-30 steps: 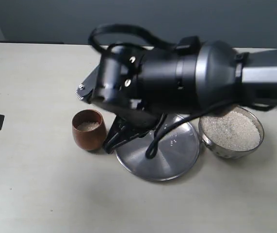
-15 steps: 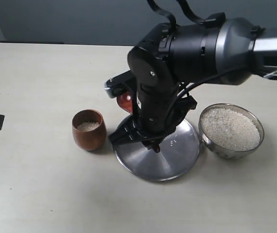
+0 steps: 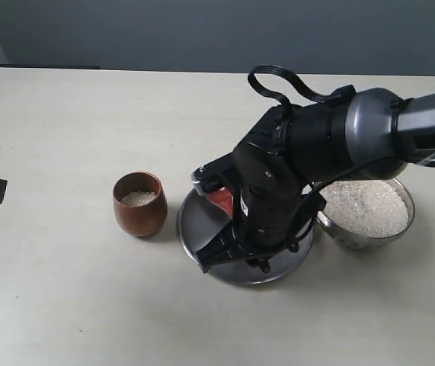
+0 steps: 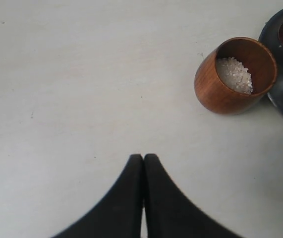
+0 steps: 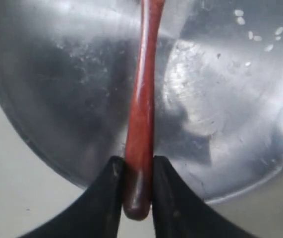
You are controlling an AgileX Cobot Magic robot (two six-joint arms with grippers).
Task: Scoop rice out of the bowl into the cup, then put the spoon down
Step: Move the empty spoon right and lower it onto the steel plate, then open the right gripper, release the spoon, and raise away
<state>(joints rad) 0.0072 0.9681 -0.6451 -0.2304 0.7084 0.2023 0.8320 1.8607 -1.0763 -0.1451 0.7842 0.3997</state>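
Exterior: a pale beige tabletop (image 3: 65, 305) lies under a grey-blue wall (image 3: 126, 30). The right arm, higher half a second ago, now sits low over the steel plate (image 3: 193, 221), with the right tool (image 3: 236, 259) at its near rim. From there the spoon (image 3: 219, 200) runs away from the camera, bowl end farthest. The cup (image 3: 139, 203) stands left of the plate, and the bowl (image 3: 404, 217) of rice (image 3: 362, 206) right.

Left wrist: the left tool (image 4: 143, 163) is closed, empty, well apart from the cup.

Right wrist: the right tool clamps the spoon's handle end just past the plate's rim.
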